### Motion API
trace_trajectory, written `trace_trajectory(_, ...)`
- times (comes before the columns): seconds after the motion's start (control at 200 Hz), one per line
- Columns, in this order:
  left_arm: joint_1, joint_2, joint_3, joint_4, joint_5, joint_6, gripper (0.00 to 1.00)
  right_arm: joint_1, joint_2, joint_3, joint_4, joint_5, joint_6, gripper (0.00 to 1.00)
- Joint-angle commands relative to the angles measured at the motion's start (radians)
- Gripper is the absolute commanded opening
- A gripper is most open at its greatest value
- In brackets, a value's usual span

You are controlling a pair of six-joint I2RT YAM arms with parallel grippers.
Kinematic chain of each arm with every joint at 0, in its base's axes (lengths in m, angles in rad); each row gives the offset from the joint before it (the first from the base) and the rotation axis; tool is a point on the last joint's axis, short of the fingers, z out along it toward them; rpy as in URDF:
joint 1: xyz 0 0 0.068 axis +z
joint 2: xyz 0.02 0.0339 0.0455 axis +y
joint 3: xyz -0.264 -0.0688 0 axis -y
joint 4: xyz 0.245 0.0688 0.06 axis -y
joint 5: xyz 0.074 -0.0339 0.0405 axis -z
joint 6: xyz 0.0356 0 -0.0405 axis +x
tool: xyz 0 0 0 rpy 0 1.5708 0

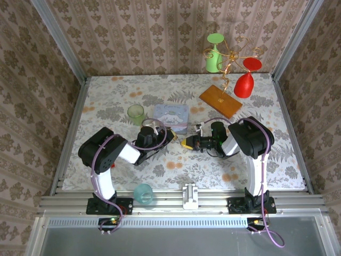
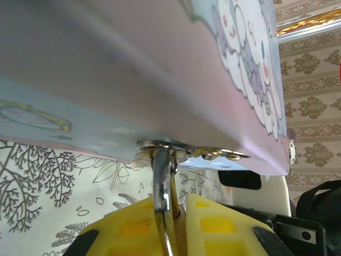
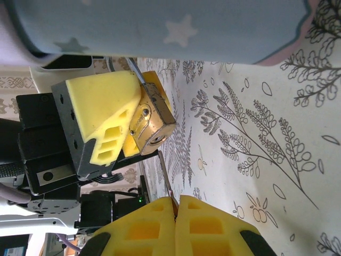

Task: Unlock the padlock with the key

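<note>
The foam-padded left gripper point(image 2: 171, 221) clamps the blocky brass padlock point(image 3: 153, 120) beside the pale blue box point(image 3: 160, 26); the right gripper point(image 3: 175, 210) pinches the thin dark metal key point(image 3: 165, 177).

On the worktop point(image 1: 277, 160) a pale blue box point(image 1: 171, 117) sits central; green cup point(image 1: 136, 113) at its 9 o'clock, wooden stand point(image 1: 220, 101) at 2 o'clock, teal cup point(image 1: 143, 193) at 7 o'clock
</note>
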Motion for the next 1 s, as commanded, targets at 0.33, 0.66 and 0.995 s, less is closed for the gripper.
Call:
trace_trajectory(0.33,-0.013,-0.009,0.017,0.070,0.029,-0.013,0.00,-0.001,0.059,-0.044,-0.174,0.056,-0.050,0.00)
trace_trajectory(0.66,-0.030,0.039,0.018,0.138,0.025,-0.054,0.00,0.017,0.083,-0.024,-0.071,0.047,0.022,0.00)
trace_trajectory(0.995,-0.043,0.037,0.012,0.150,0.027,-0.066,0.00,0.020,0.082,-0.019,-0.095,0.059,0.015,0.00)
